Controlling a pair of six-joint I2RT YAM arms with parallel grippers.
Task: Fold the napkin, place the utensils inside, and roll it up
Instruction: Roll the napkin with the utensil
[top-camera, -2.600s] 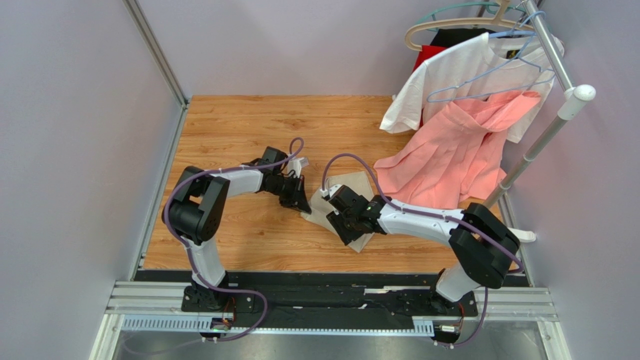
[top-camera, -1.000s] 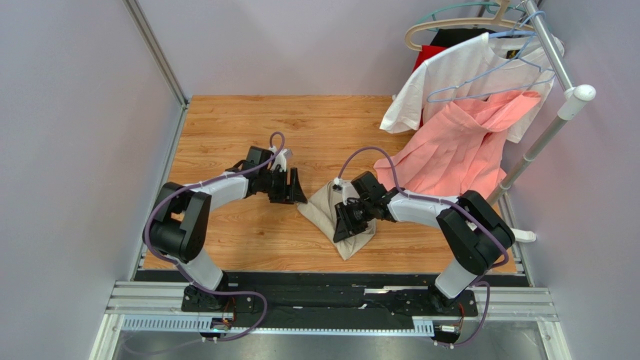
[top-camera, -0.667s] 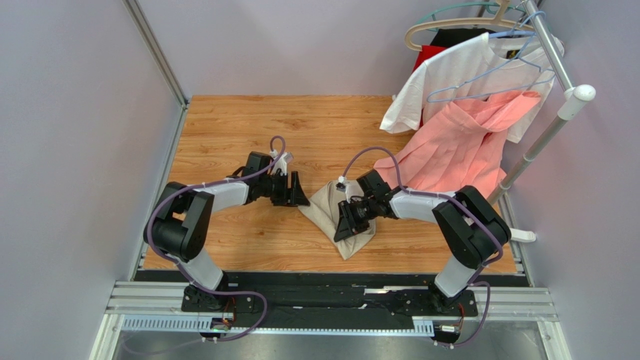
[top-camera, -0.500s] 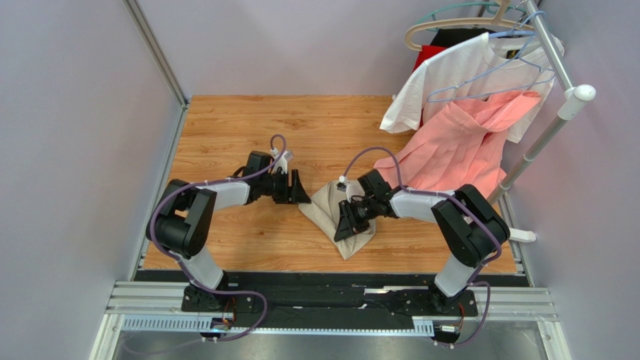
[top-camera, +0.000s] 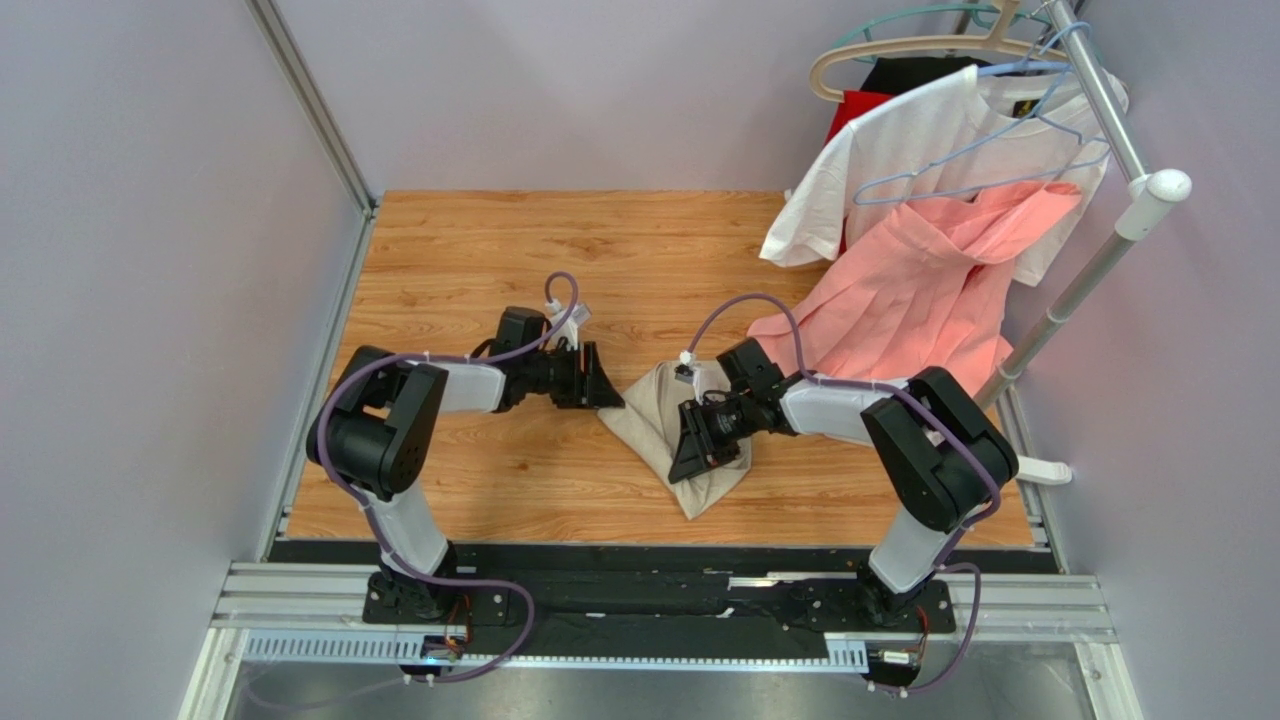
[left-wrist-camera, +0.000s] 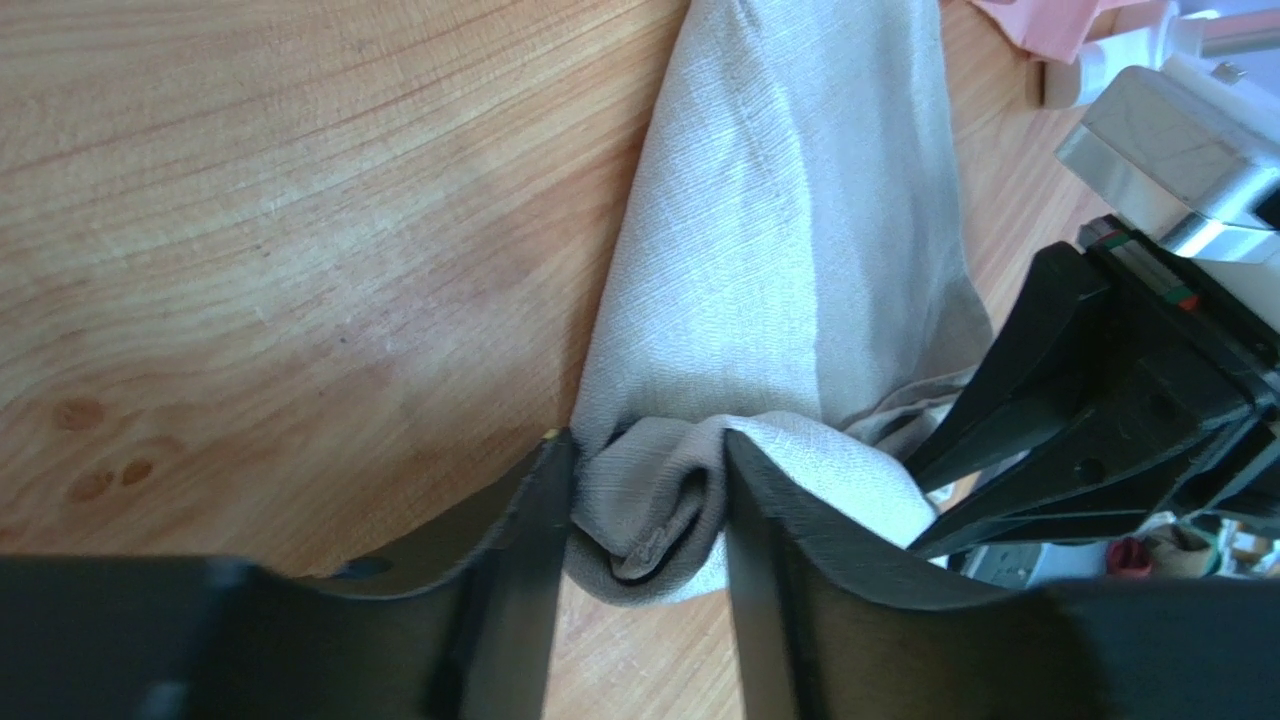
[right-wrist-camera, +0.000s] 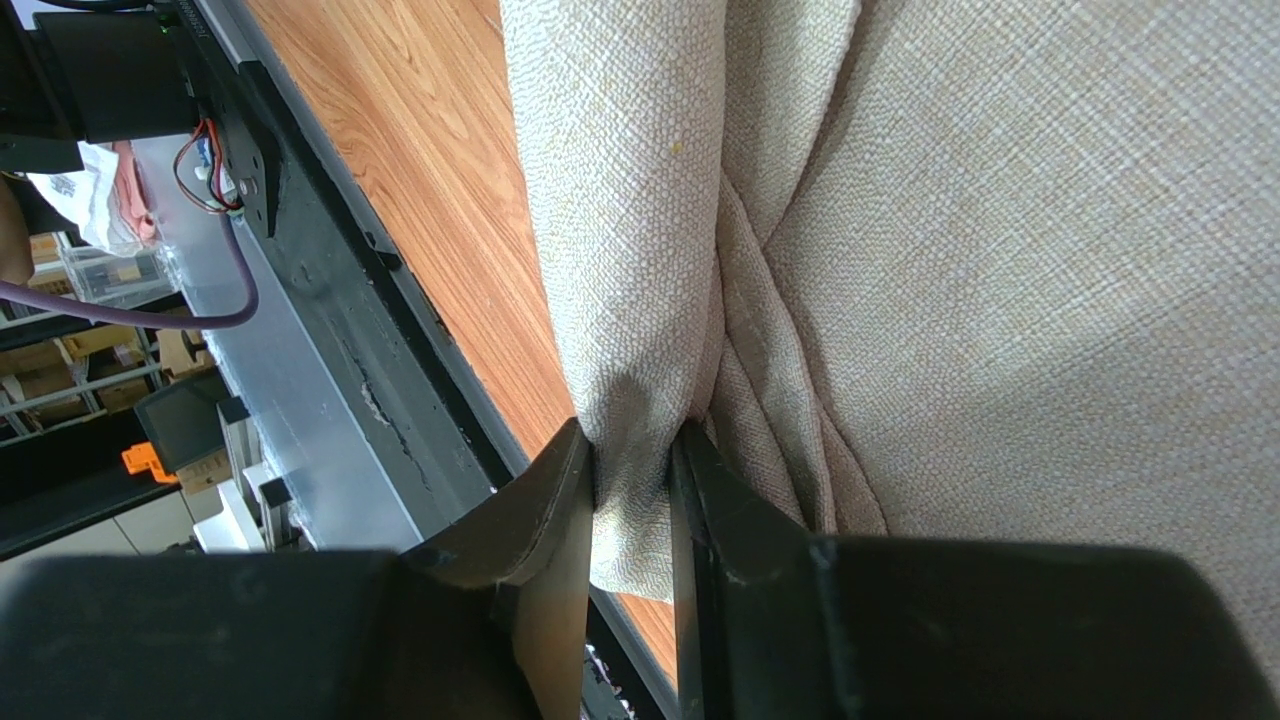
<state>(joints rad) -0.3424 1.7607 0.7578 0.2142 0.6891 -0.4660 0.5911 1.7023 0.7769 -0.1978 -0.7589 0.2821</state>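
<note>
left gripper (left-wrist-camera: 646, 458) straddles napkin (left-wrist-camera: 766, 225) corner (grip unclear) | right gripper (right-wrist-camera: 631, 447) clamps its folded edge

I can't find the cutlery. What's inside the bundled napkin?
Only folded beige cloth shows in the napkin, pinched by the right gripper, with the left gripper closing around a corner. No utensils are visible; anything inside the folds is covered.
</note>
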